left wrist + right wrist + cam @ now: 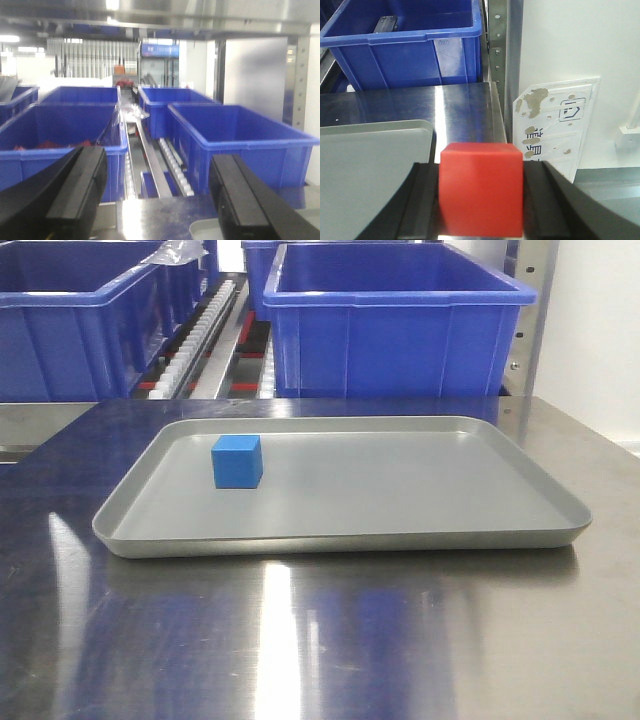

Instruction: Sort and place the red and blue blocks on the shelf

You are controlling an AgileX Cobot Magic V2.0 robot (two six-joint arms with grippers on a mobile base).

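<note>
Blue block point(237, 461) is sitting on the grey tray point(400, 490), at about 9 o'clock from tray centre, near the back-left rim. It is a cube, so no long axis; it is standing flat with one vertical edge turned slightly toward the front camera, showing a broad front face and a thin right face.

Red block point(481, 188) is showing only in the right wrist view: the right gripper point(481, 200) is clamping it, a black finger point(422, 200) pressing each side. It is riding square to the camera, flat face forward, over the steel table point(460, 110) just past the tray's corner. The front view is showing neither this block nor either arm.

Left gripper point(157, 197) is appearing only in its own wrist view, fingers spread wide apart with nothing between them. It is looking at the shelf point(172, 160): a strip of white rollers running toward 12 o'clock between blue bins point(240, 140). Red scraps are lying in the left bin; too blurred to identify.
</note>
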